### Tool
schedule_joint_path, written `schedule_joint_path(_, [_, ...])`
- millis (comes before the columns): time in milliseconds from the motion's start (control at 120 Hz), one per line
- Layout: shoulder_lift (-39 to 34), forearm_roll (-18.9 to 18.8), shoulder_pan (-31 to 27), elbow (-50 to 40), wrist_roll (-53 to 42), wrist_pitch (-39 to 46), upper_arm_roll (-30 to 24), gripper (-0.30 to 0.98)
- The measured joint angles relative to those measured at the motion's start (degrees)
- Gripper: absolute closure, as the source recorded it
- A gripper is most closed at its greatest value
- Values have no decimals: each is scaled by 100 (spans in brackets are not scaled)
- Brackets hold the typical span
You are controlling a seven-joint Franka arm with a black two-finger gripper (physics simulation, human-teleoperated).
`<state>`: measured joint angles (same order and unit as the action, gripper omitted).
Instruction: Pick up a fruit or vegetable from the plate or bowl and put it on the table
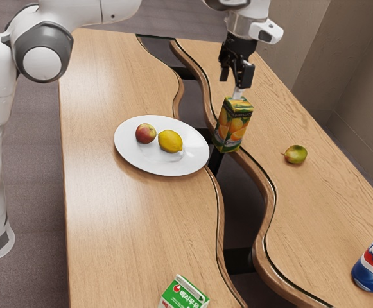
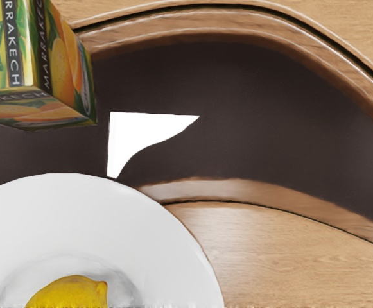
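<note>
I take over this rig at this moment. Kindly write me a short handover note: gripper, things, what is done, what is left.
Gripper: closed, holding the juice carton.
On the plate: apple and lemon.
Done: a green fruit lies on the table; whether the robot put it there, I cannot tell.
Left: if that one does not count, pick the apple or the lemon and put it on the table.

The lemon [image 1: 170, 141] lies beside the apple [image 1: 145, 133] on the plate [image 1: 131, 151].

Open air above the plate [image 1: 137, 154] — carton [image 1: 232, 127] near its rim.
</note>
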<state>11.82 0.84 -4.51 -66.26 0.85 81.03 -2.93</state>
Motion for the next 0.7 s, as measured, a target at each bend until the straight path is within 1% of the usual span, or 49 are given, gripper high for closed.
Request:
schedule_joint_path(150, [10, -42, 3, 14, 20, -47, 5, 0])
schedule_joint_path(250, [-243, -19, -15, 911, 29, -351, 29, 0])
schedule_joint_path(308, [-295, -21, -16, 1064, 29, -543, 33, 0])
schedule_joint_path(350, [-278, -31, 8, 1014, -19, -652, 96, 0])
schedule_joint_path(383, [-273, -62, 6, 805, -211, -720, 248, 0])
schedule_joint_path(417, [-374, -196, -44, 408, -421, -735, 346, 0])
schedule_joint_path(475, [-1556, -434, -24, -1606, -840, -283, 544, 0])
schedule_joint_path(500, [-1789, -472, -25, -2111, -1050, -98, 634, 0])
schedule_joint_path(542, [-2031, -525, -86, -2674, -1393, 165, 715, 0])
schedule_joint_path(575, [-2177, -560, -98, -2989, -1669, 362, 743, 0])
schedule_joint_path(617, [-2246, -595, -82, -3146, -2000, 561, 744, 0])
schedule_joint_path(700, [-1923, -615, -4, -3294, -2654, 976, 531, 0])
